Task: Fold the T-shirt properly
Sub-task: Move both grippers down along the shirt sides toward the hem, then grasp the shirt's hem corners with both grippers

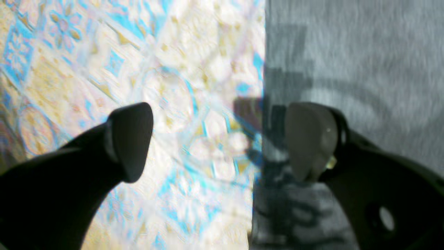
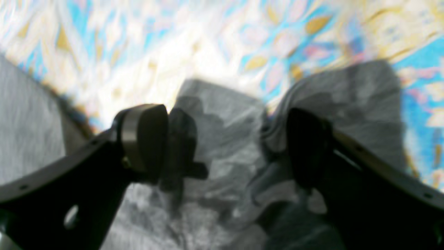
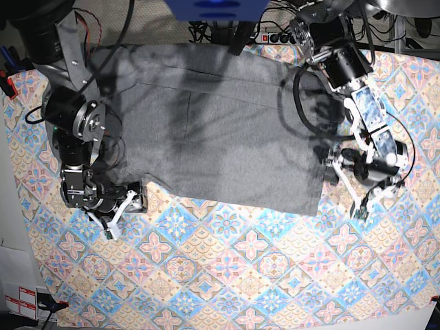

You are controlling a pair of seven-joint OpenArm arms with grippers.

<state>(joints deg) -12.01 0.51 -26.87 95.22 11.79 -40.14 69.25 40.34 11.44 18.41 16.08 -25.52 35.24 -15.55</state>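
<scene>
1. Grey knit T-shirt (image 3: pixel 213 130) is lying spread flat across the far half of the pastel tile-patterned tablecloth (image 3: pixel 240 275).
2. Left gripper (image 1: pixel 218 142) is hanging with its 2 jaws spread wide, straddling the shirt's straight side edge, 1 finger over cloth, 1 over grey fabric, gripping nothing.
3. Right gripper (image 2: pixel 225 146) is also gaping wide above a rumpled sleeve (image 2: pixel 225 139), with crumpled fabric sitting between its fingers, not pinched.
</scene>
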